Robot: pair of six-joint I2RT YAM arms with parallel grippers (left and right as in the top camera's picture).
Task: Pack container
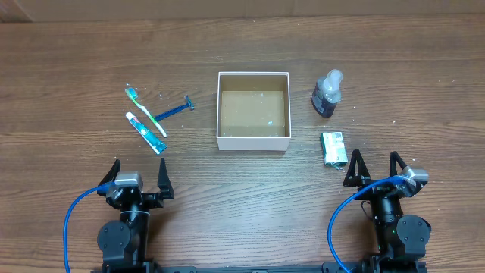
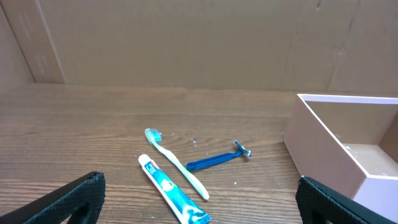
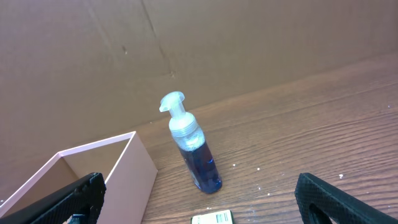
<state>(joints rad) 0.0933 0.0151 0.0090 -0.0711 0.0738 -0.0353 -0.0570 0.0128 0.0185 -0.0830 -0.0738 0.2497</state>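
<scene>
The container [image 1: 253, 140], a square white-walled box with a tan floor, sits open and empty at the table's middle; it also shows in the left wrist view [image 2: 323, 146] and the right wrist view [image 3: 134, 171]. Left of it lie a toothbrush [image 1: 145, 111], a toothpaste tube [image 1: 146, 133] and a blue razor [image 1: 174, 111]. Right of it stands a blue pump bottle [image 1: 326, 93] with a green packet [image 1: 333, 149] nearer me. My left gripper [image 1: 138, 177] and right gripper [image 1: 376, 168] are open and empty near the front edge.
A brown cardboard wall [image 2: 186, 43] stands along the table's far edge. Blue cables [image 1: 72, 220] loop beside each arm base.
</scene>
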